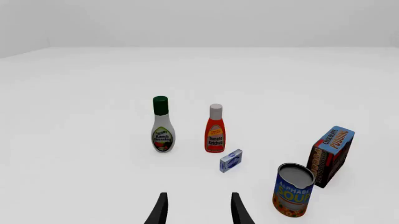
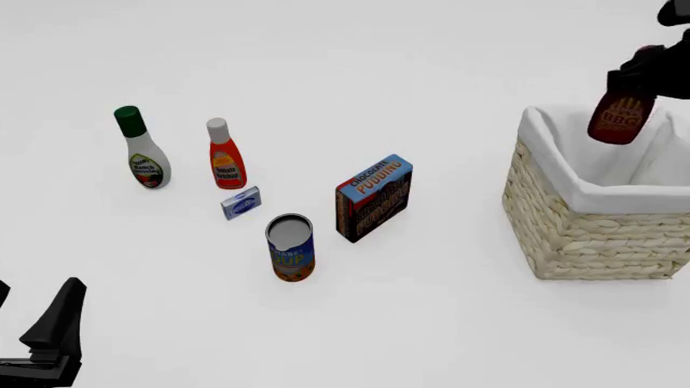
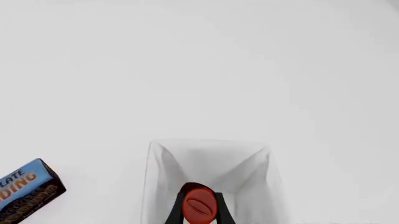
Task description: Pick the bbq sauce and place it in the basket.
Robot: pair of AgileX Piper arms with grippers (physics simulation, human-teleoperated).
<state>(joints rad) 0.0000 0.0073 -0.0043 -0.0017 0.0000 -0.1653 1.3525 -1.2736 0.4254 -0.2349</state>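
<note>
The bbq sauce (image 2: 621, 118), a dark brownish-red bottle with a BBQ label, hangs tilted over the open top of the wicker basket (image 2: 599, 234) at the right of the front view. My right gripper (image 2: 636, 71) is shut on its upper part. From the right wrist camera, the red cap (image 3: 199, 210) sits between the two dark fingers, directly above the basket's white cloth lining (image 3: 209, 161). My left gripper (image 1: 198, 210) stands open with nothing between its fingers, low at the near left of the table (image 2: 48, 335).
A ranch bottle with green cap (image 2: 141, 149), a ketchup bottle with white cap (image 2: 225, 155), a small blue box (image 2: 241, 203), an alphabet soup can (image 2: 291, 247) and a chocolate pudding box (image 2: 373, 198) stand left of the basket.
</note>
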